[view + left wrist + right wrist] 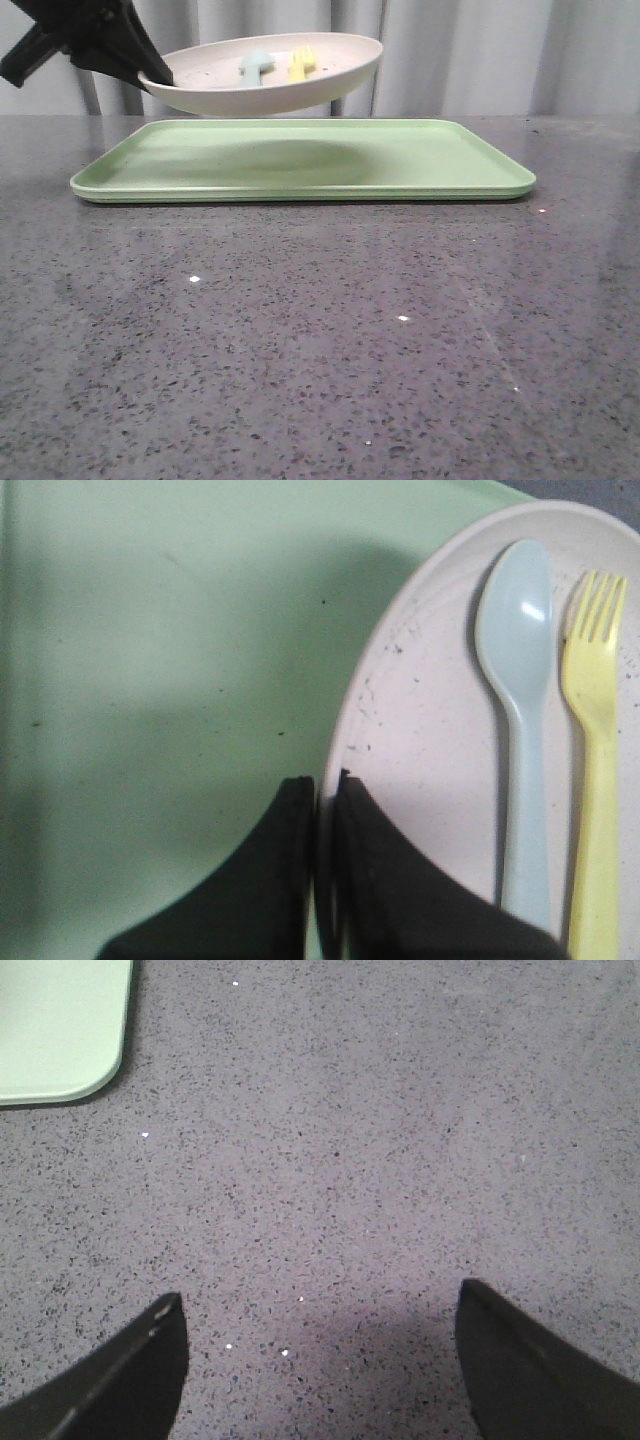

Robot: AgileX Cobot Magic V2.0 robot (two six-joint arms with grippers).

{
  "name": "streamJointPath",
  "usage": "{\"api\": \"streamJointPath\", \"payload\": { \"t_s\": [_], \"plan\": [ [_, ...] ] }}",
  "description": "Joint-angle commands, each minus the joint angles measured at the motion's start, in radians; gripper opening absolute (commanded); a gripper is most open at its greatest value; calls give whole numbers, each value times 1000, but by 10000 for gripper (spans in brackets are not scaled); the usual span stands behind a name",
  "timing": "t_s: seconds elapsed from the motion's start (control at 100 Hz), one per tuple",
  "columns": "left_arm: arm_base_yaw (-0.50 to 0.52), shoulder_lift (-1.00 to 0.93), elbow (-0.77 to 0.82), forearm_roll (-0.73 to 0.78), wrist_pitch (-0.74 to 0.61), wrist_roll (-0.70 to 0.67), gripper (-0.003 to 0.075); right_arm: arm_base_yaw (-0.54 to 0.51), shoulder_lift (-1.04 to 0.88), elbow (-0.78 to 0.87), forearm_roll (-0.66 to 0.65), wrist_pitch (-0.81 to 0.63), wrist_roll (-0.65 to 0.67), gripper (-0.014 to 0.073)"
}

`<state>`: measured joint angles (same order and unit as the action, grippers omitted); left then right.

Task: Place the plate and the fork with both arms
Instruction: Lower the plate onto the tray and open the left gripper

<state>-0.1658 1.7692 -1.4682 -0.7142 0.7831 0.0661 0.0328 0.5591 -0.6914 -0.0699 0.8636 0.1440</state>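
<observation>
My left gripper [155,77] is shut on the left rim of the cream speckled plate [215,95] and holds it in the air above the light-green tray [400,160], tilted a little. The yellow fork [301,63] lies in the plate beside a pale blue spoon [256,65]. In the left wrist view the fingers [370,870] pinch the plate's rim [345,720], with the fork [592,770] and the spoon [520,710] lying side by side. My right gripper [318,1305] is open and empty over bare table, out of the front view.
The tray lies flat on the grey speckled table [320,350], under the plate. One tray corner [60,1030] shows in the right wrist view. Grey curtains [500,55] hang behind the table.
</observation>
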Motion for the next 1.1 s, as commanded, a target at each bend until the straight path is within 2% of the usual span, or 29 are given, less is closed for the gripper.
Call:
{"api": "streamJointPath", "payload": {
  "t_s": [0.0, 0.13, 0.28, 1.09],
  "plan": [
    [-42, -15, -77, 13, -50, -66, -21, -4, 12, -36, -9, -54, -3, 556],
    [-69, 29, -139, 60, -51, -122, -21, -4, 12, -36, -9, -53, -3, 556],
    [-71, 69, -188, 62, -51, -126, -21, -4, 12, -36, -9, -47, -3, 556],
    [-73, 126, -190, 102, -74, -142, -21, -4, 12, -36, -9, -48, -3, 555]
  ]
}}
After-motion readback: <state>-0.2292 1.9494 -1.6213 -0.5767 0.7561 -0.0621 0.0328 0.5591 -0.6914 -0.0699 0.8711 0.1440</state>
